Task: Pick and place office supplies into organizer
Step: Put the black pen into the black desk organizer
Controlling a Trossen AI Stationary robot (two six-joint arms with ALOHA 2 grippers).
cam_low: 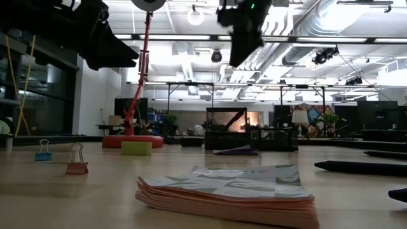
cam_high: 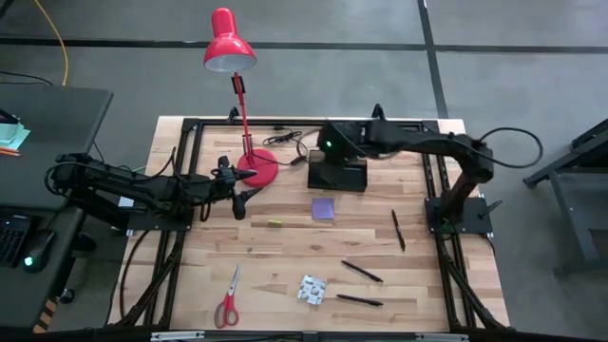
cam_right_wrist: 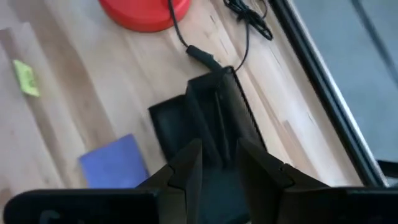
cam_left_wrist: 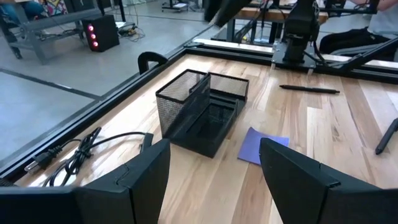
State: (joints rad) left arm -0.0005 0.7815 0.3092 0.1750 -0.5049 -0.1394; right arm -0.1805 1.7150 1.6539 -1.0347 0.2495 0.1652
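patterned packet foremost, right gripper above black mesh organizer

pens: 3 | notepad: 1 | scissors: 1 | packet: 1 | organizer: 1 | lamp: 1

The black wire-mesh desk organizer stands right of the red lamp base, with the purple square notepad just before it, and the red-handled scissors well before it, leftward.
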